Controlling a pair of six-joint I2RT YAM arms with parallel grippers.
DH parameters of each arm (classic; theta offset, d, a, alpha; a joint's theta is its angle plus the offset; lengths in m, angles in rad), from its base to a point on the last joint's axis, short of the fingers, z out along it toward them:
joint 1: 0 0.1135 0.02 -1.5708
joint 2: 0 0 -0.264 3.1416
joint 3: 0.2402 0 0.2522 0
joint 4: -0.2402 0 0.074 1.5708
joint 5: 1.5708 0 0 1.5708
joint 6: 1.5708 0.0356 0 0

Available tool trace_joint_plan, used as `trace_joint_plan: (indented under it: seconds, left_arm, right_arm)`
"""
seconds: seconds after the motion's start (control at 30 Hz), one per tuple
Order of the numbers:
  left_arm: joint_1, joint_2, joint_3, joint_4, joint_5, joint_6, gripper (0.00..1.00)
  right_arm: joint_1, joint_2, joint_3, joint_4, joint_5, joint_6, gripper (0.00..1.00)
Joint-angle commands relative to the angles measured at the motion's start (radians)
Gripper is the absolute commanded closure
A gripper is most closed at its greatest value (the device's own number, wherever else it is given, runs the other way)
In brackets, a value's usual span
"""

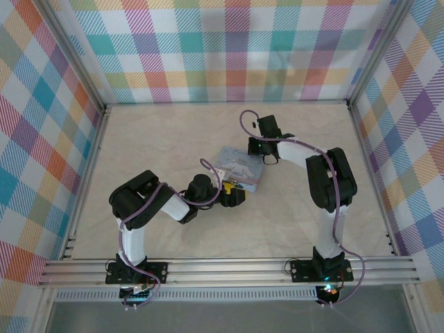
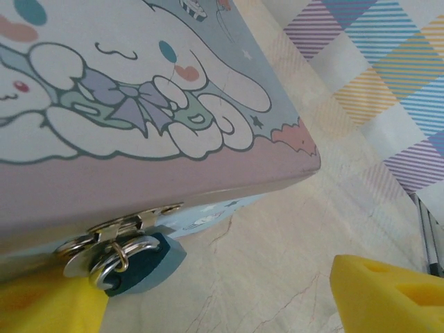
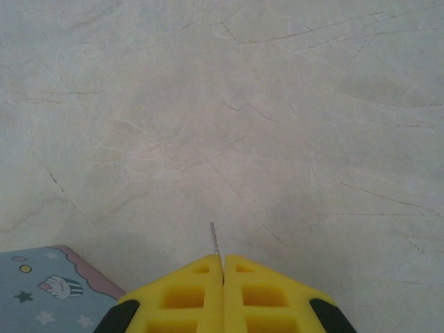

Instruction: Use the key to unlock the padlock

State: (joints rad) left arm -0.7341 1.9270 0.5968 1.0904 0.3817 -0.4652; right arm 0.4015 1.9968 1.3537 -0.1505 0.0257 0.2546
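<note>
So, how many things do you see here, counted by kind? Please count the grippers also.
tin: 1
padlock: 1, hanging on the tin's clasp
key: 1, a thin metal blade
grippers: 2, left gripper open, right gripper shut on the key
Total: 5

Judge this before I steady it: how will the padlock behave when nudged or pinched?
The padlock hangs by its shackle from the hasp on the tin, so a nudge would probably swing it. Its small, smooth-looking body may twist or slip when pinched. It looks rigid, unlikely to deform.
</note>
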Motion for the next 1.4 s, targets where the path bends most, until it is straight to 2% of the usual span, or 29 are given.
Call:
trace_joint_plan:
  seconds: [0.0, 0.1, 0.2, 0.6, 1.03, 1.37]
  left_arm:
    - [0.006, 0.017, 0.013, 0.069, 0.015, -0.031, 0.11]
    - [0.01, 0.002, -0.013, 0.09, -0.021, -0.032, 0.12]
    - [0.019, -0.009, -0.031, 0.118, 0.01, -0.037, 0.16]
    - [0.021, -0.013, -0.031, 0.087, 0.018, -0.033, 0.17]
    - [0.023, -0.013, -0.02, 0.066, 0.031, -0.027, 0.17]
    - [0.027, 0.023, 0.013, 0.063, 0.033, -0.032, 0.16]
  right_arm:
    - [0.011, -0.029, -0.003, -0.035, -0.016, 0.008, 1.0]
    - [0.011, -0.033, -0.008, -0.034, -0.015, 0.009, 1.0]
    - [0.011, -0.035, 0.001, -0.043, -0.009, 0.001, 1.0]
    - [-0.014, -0.108, 0.064, -0.109, 0.068, 0.011, 1.0]
    - [-0.04, -0.274, -0.147, -0.135, 0.208, 0.05, 1.0]
    - [0.018, -0.235, -0.217, -0.092, 0.137, 0.105, 1.0]
